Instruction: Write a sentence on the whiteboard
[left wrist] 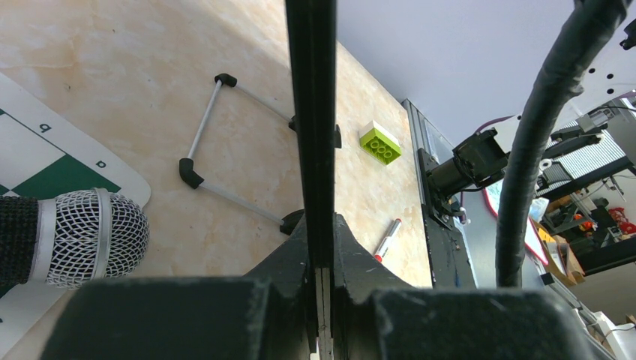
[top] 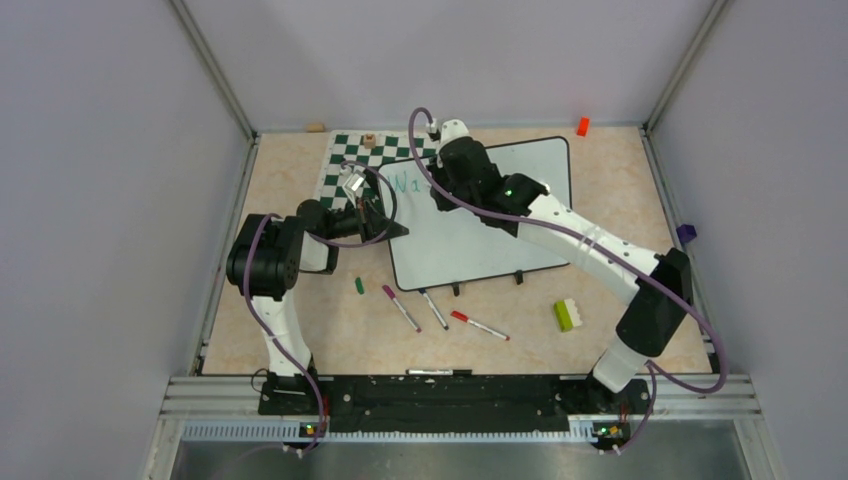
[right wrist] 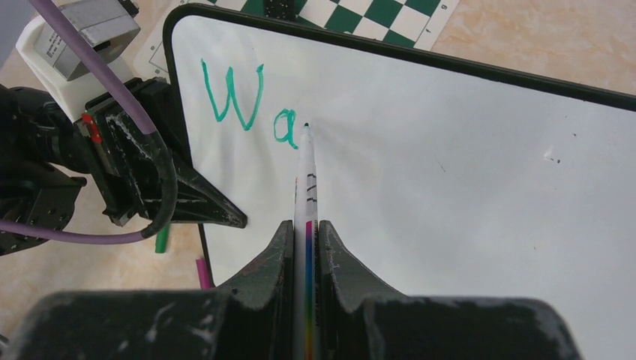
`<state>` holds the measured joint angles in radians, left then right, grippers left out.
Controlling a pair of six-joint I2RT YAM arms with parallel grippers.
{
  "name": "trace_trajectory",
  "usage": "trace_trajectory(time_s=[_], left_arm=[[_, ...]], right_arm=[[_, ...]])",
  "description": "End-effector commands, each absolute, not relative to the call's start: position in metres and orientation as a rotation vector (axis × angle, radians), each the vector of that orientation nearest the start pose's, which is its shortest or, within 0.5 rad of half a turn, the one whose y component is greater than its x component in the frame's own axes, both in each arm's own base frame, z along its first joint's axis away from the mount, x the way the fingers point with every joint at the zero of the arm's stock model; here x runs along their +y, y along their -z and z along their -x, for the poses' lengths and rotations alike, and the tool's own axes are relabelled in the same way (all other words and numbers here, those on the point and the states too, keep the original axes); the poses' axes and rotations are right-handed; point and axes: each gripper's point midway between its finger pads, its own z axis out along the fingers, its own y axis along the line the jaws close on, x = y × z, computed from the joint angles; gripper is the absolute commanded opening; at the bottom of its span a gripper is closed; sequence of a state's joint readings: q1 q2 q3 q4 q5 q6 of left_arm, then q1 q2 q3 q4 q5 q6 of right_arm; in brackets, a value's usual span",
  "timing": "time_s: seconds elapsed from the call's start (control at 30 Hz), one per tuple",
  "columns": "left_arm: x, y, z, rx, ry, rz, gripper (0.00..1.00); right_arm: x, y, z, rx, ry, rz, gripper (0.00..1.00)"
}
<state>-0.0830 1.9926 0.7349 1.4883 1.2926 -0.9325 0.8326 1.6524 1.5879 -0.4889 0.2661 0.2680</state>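
The whiteboard lies at the table's middle, partly over the chess mat. My left gripper is shut on its left edge; in the left wrist view the jaws clamp the black rim edge-on. My right gripper is shut on a white marker with a rainbow stripe. The marker tip touches the board just right of the teal letters "Wa", the only part of the sentence that shows. In the top view the right gripper leaves the writing in sight.
The green-and-white chess mat lies at the back left with a small piece on it. Three markers and a green cap lie in front of the board. A green-and-white brick is at the front right, an orange block at the back.
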Motion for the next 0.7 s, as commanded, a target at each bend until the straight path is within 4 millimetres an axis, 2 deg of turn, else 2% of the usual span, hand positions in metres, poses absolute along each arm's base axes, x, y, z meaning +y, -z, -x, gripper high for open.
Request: trace_trajectory(time_s=[0.0,0.27,0.67], left_arm=[[-0.202,-0.16,-0.347,1.506,1.491,-0.663,0.0],[-0.202,-0.16,-0.347,1.505,1.49,-0.666,0.0],[-0.202,-0.16,-0.347,1.505,1.49,-0.662,0.0]], right_arm=[[0.333,-0.285,-0.365,1.998,-0.388,0.399,0.0],[0.331,-0.279,-0.372,2.008,-0.358,0.393,0.0],[0.314,-0.275,-0.378,2.019,-0.291,0.328,0.0]])
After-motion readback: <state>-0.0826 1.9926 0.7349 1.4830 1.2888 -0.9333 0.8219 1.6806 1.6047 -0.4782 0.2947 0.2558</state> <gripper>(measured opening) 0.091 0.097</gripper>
